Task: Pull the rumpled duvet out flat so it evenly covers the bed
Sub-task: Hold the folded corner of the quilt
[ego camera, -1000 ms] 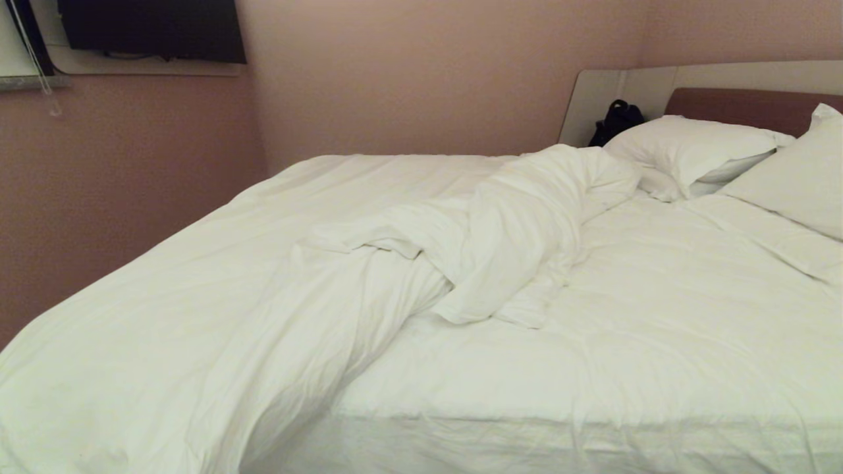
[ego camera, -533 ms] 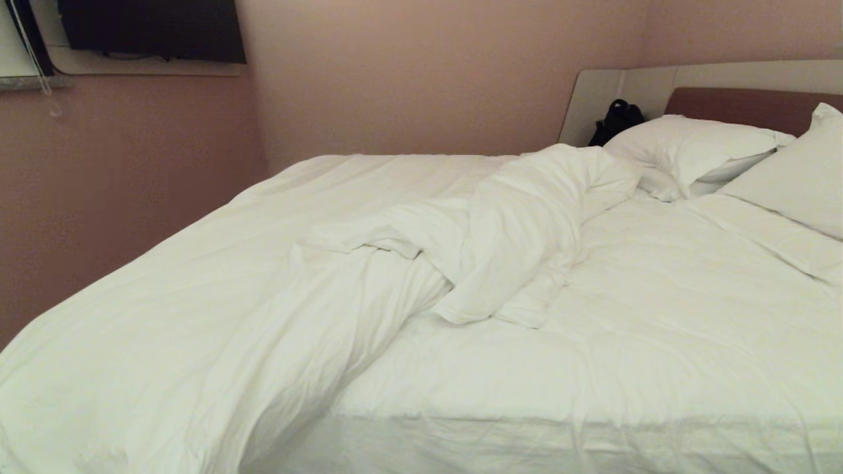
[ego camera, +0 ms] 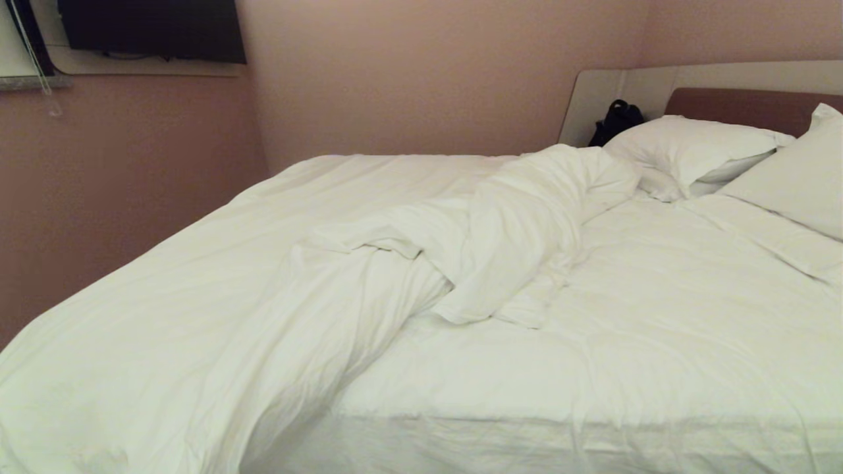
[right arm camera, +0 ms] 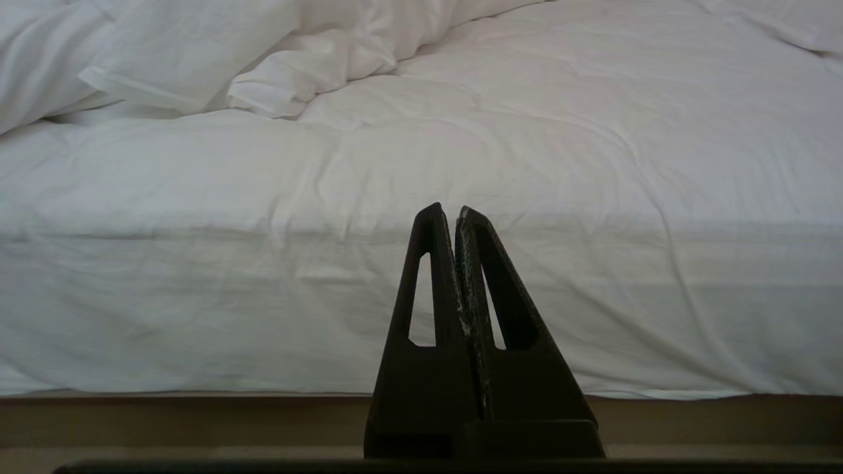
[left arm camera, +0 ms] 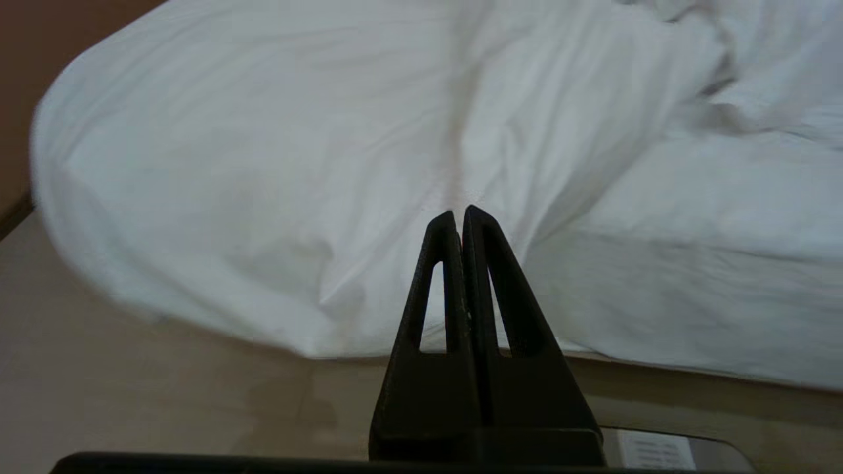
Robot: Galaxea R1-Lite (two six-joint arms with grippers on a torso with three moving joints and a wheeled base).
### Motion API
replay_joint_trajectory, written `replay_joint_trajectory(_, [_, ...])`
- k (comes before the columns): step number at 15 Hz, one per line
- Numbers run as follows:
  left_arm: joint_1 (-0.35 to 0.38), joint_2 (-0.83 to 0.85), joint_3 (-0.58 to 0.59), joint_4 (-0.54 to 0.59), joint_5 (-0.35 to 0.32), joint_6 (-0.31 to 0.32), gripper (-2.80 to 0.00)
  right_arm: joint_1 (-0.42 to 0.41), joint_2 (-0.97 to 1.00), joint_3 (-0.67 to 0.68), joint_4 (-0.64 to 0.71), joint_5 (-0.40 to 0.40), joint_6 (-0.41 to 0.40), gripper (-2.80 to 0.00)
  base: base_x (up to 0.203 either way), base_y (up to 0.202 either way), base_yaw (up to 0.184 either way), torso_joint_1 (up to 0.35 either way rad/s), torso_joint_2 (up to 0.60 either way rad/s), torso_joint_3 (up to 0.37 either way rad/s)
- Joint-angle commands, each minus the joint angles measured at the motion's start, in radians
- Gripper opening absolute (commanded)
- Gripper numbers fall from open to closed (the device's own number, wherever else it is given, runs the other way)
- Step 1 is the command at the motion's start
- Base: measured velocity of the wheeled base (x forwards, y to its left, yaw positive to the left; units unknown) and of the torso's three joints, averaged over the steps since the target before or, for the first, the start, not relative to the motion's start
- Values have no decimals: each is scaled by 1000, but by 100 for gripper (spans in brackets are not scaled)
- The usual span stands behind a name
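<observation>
A: White cloth is all over the bed (ego camera: 658, 368). Where is the duvet (ego camera: 276, 309)?

B: It is bunched up. Most of it lies on the left half of the bed and hangs down over the near left corner. A thick twisted fold runs up the middle toward the pillows (ego camera: 691, 148).

A: And the right half?

B: There you see only the flat white sheet (ego camera: 691, 316), with small creases. Two pillows lean at the head, by the brown headboard panel (ego camera: 744, 108). A small black thing (ego camera: 616, 122) sits behind the left pillow. I cannot tell what it is.

A: Where are the robot's grippers?

B: You do not see them from the head. The left gripper (left arm camera: 461, 212) is low, in front of the hanging corner of the duvet, above the tan floor (left arm camera: 132, 388). Its two black fingers are pressed tight together. It holds nothing and does not touch the cloth.

A: And the other one?

B: The right gripper (right arm camera: 449, 209) points at the side of the bed, where the sheet drops down to the base. Its fingers are pressed together too, with nothing between them.

A: What else is there?

B: Pink walls, and a dark screen (ego camera: 151, 29) high up on the left.
</observation>
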Motion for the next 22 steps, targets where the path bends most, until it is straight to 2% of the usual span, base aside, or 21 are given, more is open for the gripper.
replay_joint_trajectory(1, [-66,-15,26,-39,-1,0,-280,0,0,0,0,0,0,-280,0,0,0,0,0,0])
replay_joint_trajectory(5, [-87,-231,152,-111,-41,83,-280,0,0,0,0,0,0,-280,0,0,0,0,0,0])
replay_joint_trajectory(7, [-89,-282,200,-139,-42,113,-280,0,0,0,0,0,0,-280,0,0,0,0,0,0])
replay_joint_trajectory(10, [-89,-281,357,-307,-45,131,-280,0,0,0,0,0,0,-280,0,0,0,0,0,0])
replay_joint_trajectory(12, [-89,-282,481,-447,-42,185,-280,0,0,0,0,0,0,-280,0,0,0,0,0,0])
replay_joint_trajectory(14, [-89,-282,553,-506,-29,221,-280,0,0,0,0,0,0,-280,0,0,0,0,0,0])
replay_joint_trajectory(16, [-89,-282,555,-454,-25,211,-280,0,0,0,0,0,0,-280,0,0,0,0,0,0])
replay_joint_trajectory(19, [-89,-282,555,-453,-26,199,-280,0,0,0,0,0,0,-280,0,0,0,0,0,0])
replay_joint_trajectory(22, [-89,-282,555,-453,-5,152,-280,0,0,0,-2,1,-5,-280,0,0,0,0,0,0])
